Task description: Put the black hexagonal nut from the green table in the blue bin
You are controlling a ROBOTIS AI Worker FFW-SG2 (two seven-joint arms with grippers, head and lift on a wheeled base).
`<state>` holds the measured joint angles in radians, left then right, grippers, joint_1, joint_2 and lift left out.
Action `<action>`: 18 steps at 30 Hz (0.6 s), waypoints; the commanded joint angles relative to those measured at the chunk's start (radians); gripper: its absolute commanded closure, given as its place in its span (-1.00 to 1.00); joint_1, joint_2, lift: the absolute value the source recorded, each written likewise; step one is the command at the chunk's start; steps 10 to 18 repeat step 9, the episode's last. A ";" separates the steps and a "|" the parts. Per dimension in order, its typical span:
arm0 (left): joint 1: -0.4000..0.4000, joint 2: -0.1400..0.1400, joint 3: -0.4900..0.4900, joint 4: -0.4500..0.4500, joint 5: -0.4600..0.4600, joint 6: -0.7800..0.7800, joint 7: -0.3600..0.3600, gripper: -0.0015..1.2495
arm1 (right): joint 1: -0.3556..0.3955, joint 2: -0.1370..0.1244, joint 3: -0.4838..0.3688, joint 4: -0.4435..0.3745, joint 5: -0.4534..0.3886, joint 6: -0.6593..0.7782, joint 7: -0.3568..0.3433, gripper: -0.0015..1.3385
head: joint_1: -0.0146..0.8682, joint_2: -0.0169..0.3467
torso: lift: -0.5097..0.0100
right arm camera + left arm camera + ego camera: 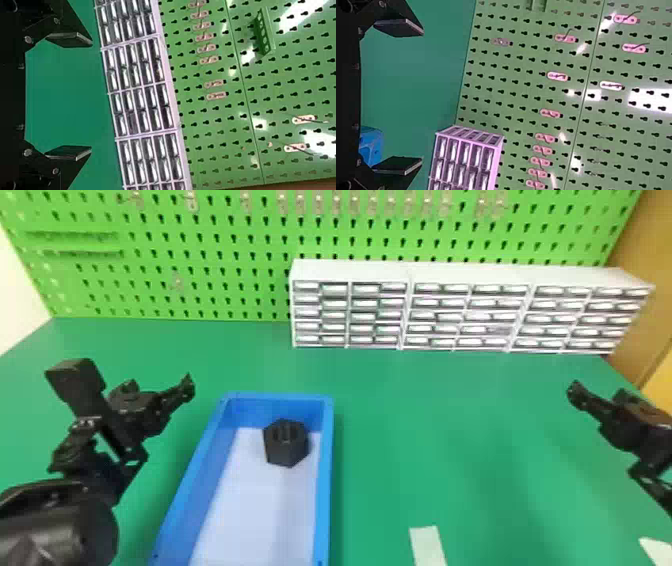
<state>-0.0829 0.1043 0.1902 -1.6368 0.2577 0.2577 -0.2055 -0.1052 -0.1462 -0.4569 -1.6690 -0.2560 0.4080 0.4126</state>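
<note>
1. The left gripper [160, 384] is spread wide, its two flat fingers [399, 27] standing well apart with bare space between them; it holds nothing and hangs above the green counter [465, 430], to the left of the blue bin [325, 490]
2. The right gripper [597, 389] is likewise spread wide and holding nothing, over on the right side of the counter, well apart from the bin
3. The black hexagonal nut [286, 445] is inside the bin, on its pale floor, near the far end and closer to the right wall than the left; whether it touches either wall I cannot tell
4. The nut looks to be lying flat, its recessed middle facing up, so its axis seems to run roughly upright; one corner of its outline points towards the near end of the bin
5. The bin's long sides run away from the robot, towards the green pegboard [210, 245]; a white drawer cabinet [450, 276] stands in front of that board, at the back of the counter
</note>
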 commanded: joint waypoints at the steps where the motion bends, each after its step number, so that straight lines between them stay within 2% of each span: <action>1: 0.000 0.000 0.000 0.000 0.000 0.000 0.000 -0.78 | -0.002 0.000 0.003 0.000 0.003 0.000 0.000 -0.50 | 0.54 -0.73 | 0.58; 18: 0.000 0.000 0.000 0.000 0.000 0.000 0.000 -0.78 | -0.004 0.003 0.004 0.000 0.011 0.000 0.000 -0.50 | 0.54 -0.73 | 0.58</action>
